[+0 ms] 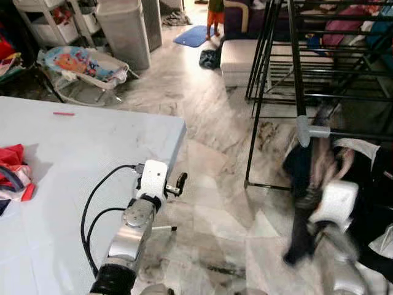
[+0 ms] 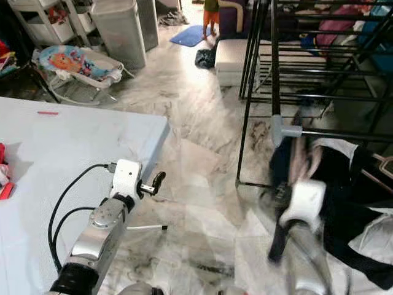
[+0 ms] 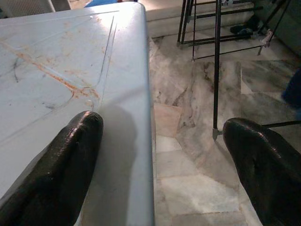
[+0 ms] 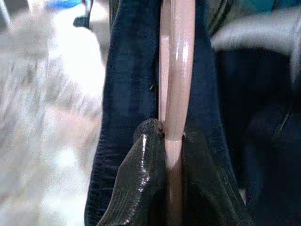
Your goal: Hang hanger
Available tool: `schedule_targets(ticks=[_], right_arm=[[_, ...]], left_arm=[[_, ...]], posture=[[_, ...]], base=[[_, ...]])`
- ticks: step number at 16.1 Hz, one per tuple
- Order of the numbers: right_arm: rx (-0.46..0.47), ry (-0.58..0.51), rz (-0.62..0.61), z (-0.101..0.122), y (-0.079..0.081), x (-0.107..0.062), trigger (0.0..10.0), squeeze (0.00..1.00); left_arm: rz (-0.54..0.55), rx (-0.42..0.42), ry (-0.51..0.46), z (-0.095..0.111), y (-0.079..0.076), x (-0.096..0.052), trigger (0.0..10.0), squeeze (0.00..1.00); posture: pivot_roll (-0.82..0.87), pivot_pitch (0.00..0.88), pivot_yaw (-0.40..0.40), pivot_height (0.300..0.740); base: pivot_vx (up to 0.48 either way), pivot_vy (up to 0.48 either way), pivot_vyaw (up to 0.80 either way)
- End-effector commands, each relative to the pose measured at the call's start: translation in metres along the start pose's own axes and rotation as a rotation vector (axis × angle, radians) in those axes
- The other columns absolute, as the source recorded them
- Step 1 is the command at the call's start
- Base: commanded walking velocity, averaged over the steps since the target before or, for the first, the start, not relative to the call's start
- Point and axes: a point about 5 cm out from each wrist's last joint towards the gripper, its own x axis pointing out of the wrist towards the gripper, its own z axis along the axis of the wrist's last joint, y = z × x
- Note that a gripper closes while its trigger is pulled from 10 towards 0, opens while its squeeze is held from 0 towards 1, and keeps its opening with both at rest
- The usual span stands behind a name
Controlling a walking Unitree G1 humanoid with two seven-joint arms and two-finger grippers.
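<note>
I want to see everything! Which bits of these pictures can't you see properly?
- Right gripper: blurred in eye views.
- Pink hanger: hook cut off by right wrist view's top edge.
- Dark garment: blurred in eye views.
- Person far off: cut by top edge.

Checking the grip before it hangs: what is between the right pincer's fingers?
A pink hanger is pinched in the right pincer, with dark navy cloth draped around it. The hanger's hook is hidden.
</note>
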Motion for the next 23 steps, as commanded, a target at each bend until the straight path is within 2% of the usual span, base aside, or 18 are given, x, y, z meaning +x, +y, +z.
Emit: schedule_targets(ticks=[1, 3, 5, 10, 14, 17, 23], right_arm=[[0.021, -0.025, 0.020, 0.009, 0.004, 0.002, 10.0, 0.00], [0.055, -0.006, 0.027, 0.006, 0.008, 0.001, 10.0, 0.00], [0.009, 0.065, 0.075, -0.001, 0.016, 0.001, 10.0, 0.00], [-0.021, 0.030, 0.137, 0.008, 0.022, 0.005, 10.0, 0.00], [-0.057, -0.002, 0.164, 0.014, 0.027, 0.007, 10.0, 0.00], [-0.044, 0.008, 0.152, 0.011, 0.026, 0.007, 10.0, 0.00], [-0.033, 0.018, 0.133, 0.010, 0.027, 0.013, 10.0, 0.00]], left_arm=[[0.007, 0.009, 0.055, -0.013, 0.003, -0.005, 10.0, 0.00], [0.005, 0.012, 0.053, -0.013, 0.002, -0.005, 10.0, 0.00], [0.001, 0.025, 0.039, -0.009, 0.002, -0.002, 10.0, 0.00], [0.001, 0.027, 0.029, -0.008, 0.001, -0.001, 10.0, 0.00], [-0.009, 0.013, -0.018, 0.000, 0.001, 0.002, 10.0, 0.00], [-0.016, 0.024, -0.027, 0.000, 0.000, 0.002, 10.0, 0.00], [-0.034, 0.015, -0.020, -0.003, -0.006, 0.004, 10.0, 0.00]], posture=[[-0.03, 0.000, 0.054, 0.740], [-0.03, 0.000, 0.057, 0.740], [-0.04, 0.000, 0.058, 0.740], [-0.04, 0.000, 0.054, 0.740], [-0.04, 0.000, 0.057, 0.740], [-0.04, 0.000, 0.057, 0.740], [-0.04, 0.000, 0.057, 0.740]], base=[[0.000, 0.000, 0.00], [0.000, 0.000, 0.00], [0.000, 0.000, 0.00], [-0.267, 0.000, 0.00], [0.000, 0.000, 0.00], [0.000, 0.000, 0.00], [0.000, -0.296, 0.00]])
